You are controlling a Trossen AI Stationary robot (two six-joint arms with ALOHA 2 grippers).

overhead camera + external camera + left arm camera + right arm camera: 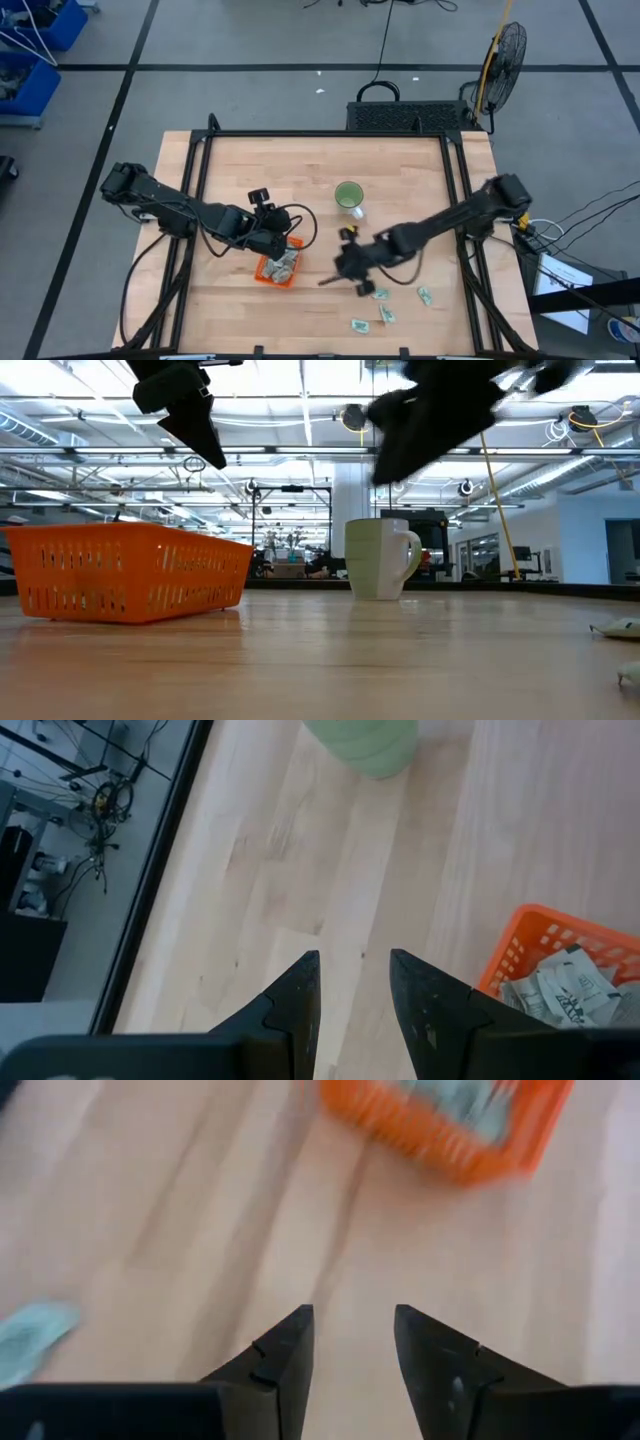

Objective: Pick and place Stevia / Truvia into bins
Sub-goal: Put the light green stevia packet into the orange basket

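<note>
So the orange basket [279,268] sits on the wooden table [300,180], and it's already got a pile of the white-and-green sachets [285,263] in it; you can see a few of them heaped inside in the left wrist view too [560,992]. The left gripper [272,236] hangs right over the basket's far edge, lifted off the table, and its fingers [300,1000] are spread a bit with nothing between them, just bare wood showing in the gap. The right gripper [347,264] is off to the basket's right side, not touching it, also up in the air, and its fingers [285,1350] are parted and empty as well. Its wrist view looks across the table at the basket [445,1120], with one sachet [30,1335] lying flat on the wood off to the side. Four more loose sachets are scattered further right of the basket, past the right gripper: [381,293], [424,294], [386,315] and [358,324]. The green cup [348,195] stands upright beyond the basket, well clear of it, handle visible from table level [382,558].
</note>
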